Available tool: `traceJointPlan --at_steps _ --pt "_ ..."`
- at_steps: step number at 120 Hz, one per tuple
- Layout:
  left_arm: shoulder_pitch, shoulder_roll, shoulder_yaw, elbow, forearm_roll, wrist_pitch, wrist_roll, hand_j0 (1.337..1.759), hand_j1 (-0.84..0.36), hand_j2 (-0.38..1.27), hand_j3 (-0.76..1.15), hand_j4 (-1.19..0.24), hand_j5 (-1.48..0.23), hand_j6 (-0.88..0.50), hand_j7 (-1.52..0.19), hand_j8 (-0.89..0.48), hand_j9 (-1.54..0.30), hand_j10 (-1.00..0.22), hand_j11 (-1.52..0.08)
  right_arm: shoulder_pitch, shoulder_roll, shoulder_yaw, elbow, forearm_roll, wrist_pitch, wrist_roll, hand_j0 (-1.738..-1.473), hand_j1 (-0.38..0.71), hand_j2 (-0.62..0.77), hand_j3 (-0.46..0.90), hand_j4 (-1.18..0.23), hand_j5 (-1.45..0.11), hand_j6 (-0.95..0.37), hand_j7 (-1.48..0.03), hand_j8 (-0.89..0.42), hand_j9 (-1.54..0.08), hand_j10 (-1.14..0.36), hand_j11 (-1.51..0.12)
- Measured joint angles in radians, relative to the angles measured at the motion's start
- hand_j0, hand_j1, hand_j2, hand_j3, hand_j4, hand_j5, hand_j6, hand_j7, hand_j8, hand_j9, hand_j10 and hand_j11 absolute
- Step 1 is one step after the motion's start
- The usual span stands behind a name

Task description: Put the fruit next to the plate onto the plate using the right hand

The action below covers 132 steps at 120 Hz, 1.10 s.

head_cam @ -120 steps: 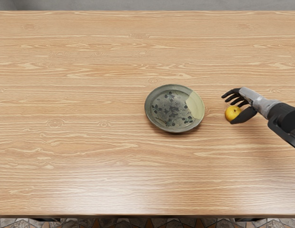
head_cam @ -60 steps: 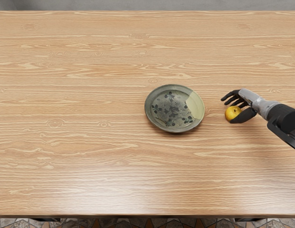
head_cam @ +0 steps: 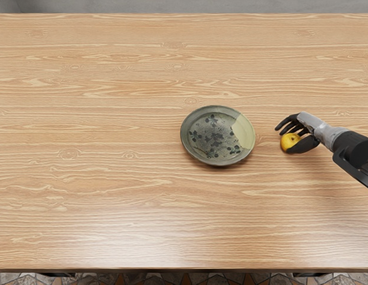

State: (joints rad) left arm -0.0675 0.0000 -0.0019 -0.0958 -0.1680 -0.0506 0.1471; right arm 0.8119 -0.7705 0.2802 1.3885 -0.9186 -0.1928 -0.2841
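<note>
Clearly, the right robot hand point(head_cam: 303, 132) is open at the yellow fruit point(head_cam: 287, 142) at the right part of the wooden surface point(head_cam: 113, 178). Its dark fingers point(head_cam: 286, 123) curve over the far side of the fruit, and the thumb point(head_cam: 307, 146) lies against the near side, but the fruit sits by the thumb with the fingers still apart from it. Only the left part of the fruit is visible; the rest is covered by the thumb. The fruit seems to rest on the surface, but the picture does not show this for sure.

The right arm point(head_cam: 353, 151) comes in from the right edge of the picture, grey at the wrist and black further back, and it points to the left toward the fruit.

The plate point(head_cam: 185, 135) lies near the middle of the surface, to the left of the fruit. It is round and green-grey, with a dark flower pattern and one pale beige section on its right side. A strip of bare wood separates the plate from the fruit, so they are near each other but apart. Nothing lies on the plate.
</note>
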Motion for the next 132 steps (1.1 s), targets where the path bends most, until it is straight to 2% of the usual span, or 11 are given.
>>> traceJointPlan --at_steps 24,40,54,58,77,95,111,132 --pt "0.000 0.000 0.000 0.000 0.000 0.000 0.000 1.658 0.32 0.00 0.00 -0.02 -0.03 -0.02 -0.03 -0.02 -0.03 -0.02 -0.03 -0.001 0.000 -0.001 0.000 0.000 0.002 0.000 -1.655 0.32 0.04 0.00 -0.58 -0.72 -0.52 -0.74 -0.35 -0.74 -0.37 -0.75" --pt "0.000 0.000 0.000 0.000 0.000 0.000 0.000 1.658 0.32 0.00 0.00 -0.02 -0.03 -0.02 -0.03 -0.02 -0.03 -0.02 -0.03 -0.001 -0.001 -0.002 0.000 -0.002 0.004 0.000 -1.649 0.34 0.05 0.00 -0.59 -0.80 -0.57 -0.78 -0.29 -0.81 -0.33 -0.82" --pt "0.000 0.000 0.000 0.000 0.000 0.000 0.000 1.658 0.32 0.00 0.00 -0.02 -0.03 -0.02 -0.03 -0.02 -0.03 -0.02 -0.03 -0.002 -0.001 -0.002 0.000 -0.004 0.002 0.001 -1.652 0.38 0.19 0.00 -0.63 -0.82 -0.63 -0.82 -0.30 -0.83 -0.34 -0.84" --pt "0.000 0.000 0.000 0.000 0.000 0.000 0.000 1.658 0.32 0.00 0.00 -0.02 -0.03 -0.02 -0.03 -0.02 -0.03 -0.02 -0.03 -0.002 -0.001 -0.001 0.001 -0.007 0.002 0.000 -1.653 0.38 0.22 0.00 -0.65 -0.82 -0.65 -0.83 -0.31 -0.84 -0.34 -0.85" --pt "0.000 0.000 0.000 0.000 0.000 0.000 0.000 1.658 0.32 0.00 0.00 -0.02 -0.03 -0.02 -0.03 -0.02 -0.03 -0.02 -0.03 0.000 -0.001 -0.001 -0.001 -0.006 0.007 -0.003 -1.653 0.33 0.17 0.00 -0.68 -0.83 -0.68 -0.86 -0.33 -0.85 -0.36 -0.87" --pt "0.000 0.000 0.000 0.000 0.000 0.000 0.000 1.658 0.32 0.00 0.00 -0.02 -0.03 -0.02 -0.03 -0.02 -0.03 -0.02 -0.03 0.008 -0.002 0.002 -0.001 0.030 0.035 0.000 -1.655 0.30 0.22 0.00 -0.68 -0.86 -0.72 -0.87 -0.41 -0.87 -0.40 -0.90" --pt "0.000 0.000 0.000 0.000 0.000 0.000 0.000 1.658 0.32 0.00 0.00 -0.02 -0.03 -0.02 -0.03 -0.02 -0.03 -0.02 -0.03 0.013 -0.004 0.010 -0.001 0.062 0.061 0.001 -1.656 0.27 0.29 0.00 -0.68 -0.88 -0.70 -0.88 -0.45 -0.87 -0.45 -0.90" --pt "0.000 0.000 0.000 0.000 -0.001 0.000 0.000 1.658 0.32 0.00 0.00 -0.02 -0.03 -0.02 -0.03 -0.02 -0.03 -0.02 -0.03 0.033 -0.007 0.015 0.000 0.111 0.105 0.001 -1.656 0.27 0.32 0.00 -0.67 -0.88 -0.69 -0.88 -0.47 -0.87 -0.46 -0.89"
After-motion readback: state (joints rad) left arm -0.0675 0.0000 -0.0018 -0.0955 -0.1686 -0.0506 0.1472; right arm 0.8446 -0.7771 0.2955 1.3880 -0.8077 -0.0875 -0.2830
